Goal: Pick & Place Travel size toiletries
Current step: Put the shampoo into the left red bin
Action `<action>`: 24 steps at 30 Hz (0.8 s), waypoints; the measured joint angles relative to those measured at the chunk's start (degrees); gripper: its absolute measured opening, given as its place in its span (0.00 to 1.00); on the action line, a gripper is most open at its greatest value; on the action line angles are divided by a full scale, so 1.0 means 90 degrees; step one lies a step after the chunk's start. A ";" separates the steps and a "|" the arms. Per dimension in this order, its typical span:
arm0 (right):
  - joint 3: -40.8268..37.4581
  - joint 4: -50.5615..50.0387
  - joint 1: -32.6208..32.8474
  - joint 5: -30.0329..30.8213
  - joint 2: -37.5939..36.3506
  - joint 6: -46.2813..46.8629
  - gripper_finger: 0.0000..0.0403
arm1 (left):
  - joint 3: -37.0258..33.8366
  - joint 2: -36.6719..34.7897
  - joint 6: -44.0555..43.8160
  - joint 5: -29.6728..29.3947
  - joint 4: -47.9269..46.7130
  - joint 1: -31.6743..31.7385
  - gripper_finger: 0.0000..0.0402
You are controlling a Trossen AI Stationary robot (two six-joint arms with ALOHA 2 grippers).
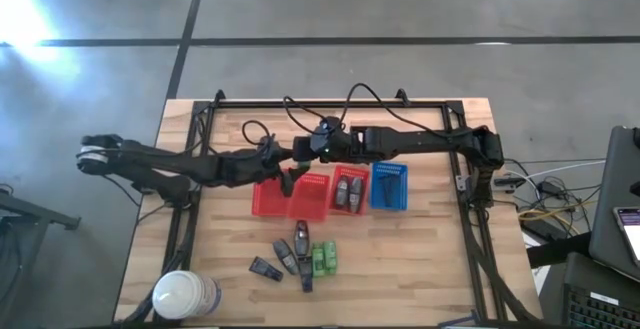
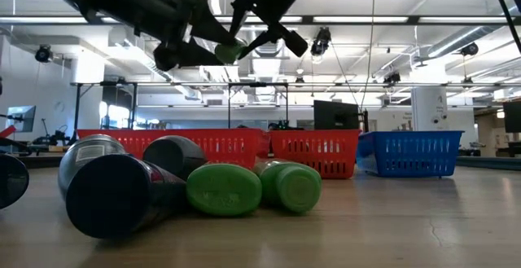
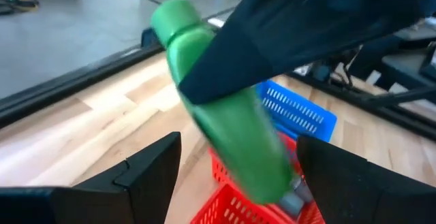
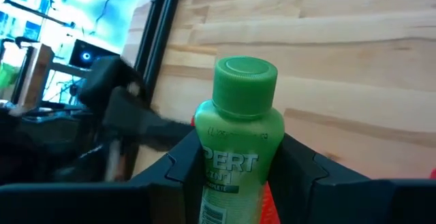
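A bright green bottle with a green cap (image 4: 238, 135) is in my right gripper (image 4: 235, 152), high above the table near the left red basket (image 1: 290, 199). The low view shows this bottle (image 2: 228, 53) between both arms. My left gripper (image 3: 238, 159) is open, with a finger on either side of the bottle (image 3: 225, 122), apart from it. More toiletries lie on their sides on the table's near part: dark ones (image 1: 290, 254) and green ones (image 1: 323, 259). Two dark bottles lie in the rightmost red basket (image 1: 350, 191). My right gripper pinches the green bottle's body (image 4: 235, 173) between its two fingers, just below the shoulder. The bottle lies across the fingers, its cap (image 4: 245, 81) sticking out to one side. The arm comes from the table's right. The bottle is lifted clear of table and baskets.
A blue basket (image 1: 389, 186) stands right of the three red ones. A large white roll (image 1: 185, 294) stands at the table's near left corner. A black frame (image 1: 330, 104) and cables run along the far edge. Bare wood lies near right of the toiletries.
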 joint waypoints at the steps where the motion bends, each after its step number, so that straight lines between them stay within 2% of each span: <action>1: 0.0000 0.0033 0.0004 -0.0012 0.0000 -0.0008 0.30 | 0.0000 0.0046 -0.0008 0.0096 -0.0016 0.0014 0.74; 16: -0.0002 0.0078 0.0121 -0.0126 0.0000 -0.0025 0.31 | 0.0000 0.0148 -0.0250 0.0253 0.0167 0.0101 0.73; 19: -0.0015 0.0080 0.0121 -0.0178 0.0000 -0.0036 0.30 | 0.0000 0.0148 -0.0257 0.0346 0.0175 0.0104 0.69; 24: -0.0028 0.0090 0.0119 -0.0444 -0.0001 -0.0040 0.32 | 0.0000 0.0148 -0.0216 0.0503 0.0184 0.0096 0.56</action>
